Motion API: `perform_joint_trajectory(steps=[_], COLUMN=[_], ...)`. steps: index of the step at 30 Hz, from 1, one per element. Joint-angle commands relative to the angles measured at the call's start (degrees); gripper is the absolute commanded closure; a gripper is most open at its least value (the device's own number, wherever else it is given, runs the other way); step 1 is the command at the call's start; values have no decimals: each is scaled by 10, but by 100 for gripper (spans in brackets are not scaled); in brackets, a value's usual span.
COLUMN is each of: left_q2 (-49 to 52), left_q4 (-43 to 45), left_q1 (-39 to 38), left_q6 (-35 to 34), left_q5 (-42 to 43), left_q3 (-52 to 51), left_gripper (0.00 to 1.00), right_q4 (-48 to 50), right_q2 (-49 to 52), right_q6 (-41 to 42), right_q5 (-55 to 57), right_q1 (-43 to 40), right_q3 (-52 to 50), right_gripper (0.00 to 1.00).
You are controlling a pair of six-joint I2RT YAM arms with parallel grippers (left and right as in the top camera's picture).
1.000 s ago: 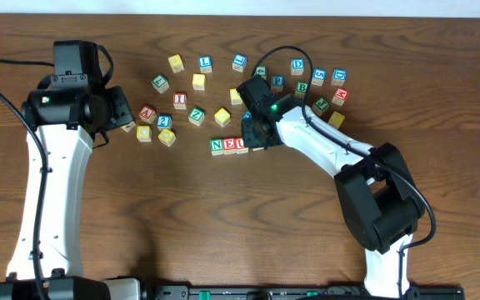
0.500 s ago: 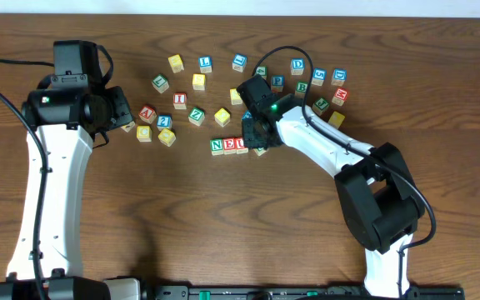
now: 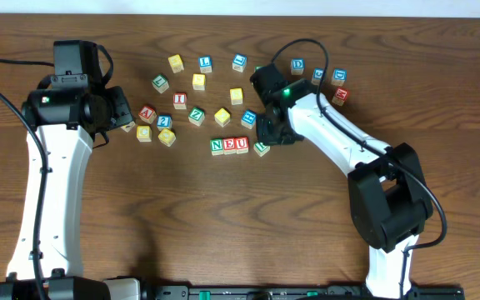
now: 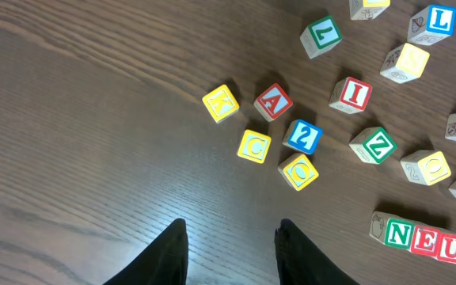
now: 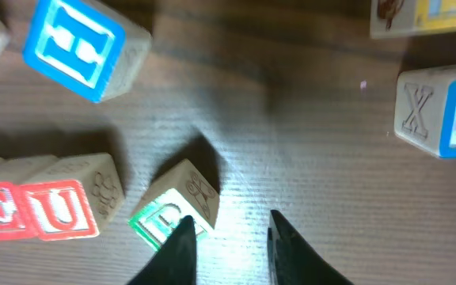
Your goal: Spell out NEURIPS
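Three wooden letter cubes stand side by side near the middle of the bench (image 3: 223, 217): the green N cube (image 3: 217, 146), the red E cube (image 3: 229, 145) and the red U cube (image 3: 242, 144). Just to the right of the U, and slightly nearer the bench's front edge, sits a green cube (image 5: 172, 210). It is turned corner-on to the row and its letter is partly hidden in the wrist view.

The right tool (image 5: 229, 226) hangs low over the wood beside that cube. Its jaws are narrow with only bare bench between them, and the cube lies just outside one finger. A blue H cube (image 5: 76, 43) lies a little beyond the row.

The red I cube (image 4: 351, 94) lies well apart among the loose cubes farther back, near a green Z cube (image 4: 373, 145) and a blue 2 cube (image 4: 302, 136). The left tool (image 4: 232, 229) hovers at the left of the scatter, its jaws moderately apart and holding nothing. The leftmost yellow cube (image 4: 298, 171) is the cube nearest to it.
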Motion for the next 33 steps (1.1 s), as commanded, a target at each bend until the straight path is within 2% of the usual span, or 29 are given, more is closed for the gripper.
perform_joint_trajectory(steps=[1,3,5,33], left_q2=[2,2,2,2], left_q4=[-2,-2,-2,-2], left_q1=[2,2,2,2], left_q6=[12,12,12,12], left_q5=[-5,-5,-5,-5], left_q3=[0,0,0,0], left_gripper=[64,64,64,64], right_q4=[1,9,20,75], right_q2=[-11,-11,-11,-11], right_q6=[-4,-3,-3,-4], right_q5=[-1,-1,-1,-12], right_q1=[15,21,26,49], right_q3=[-33,-48,-58,-66], right_gripper=[83,91,91,89])
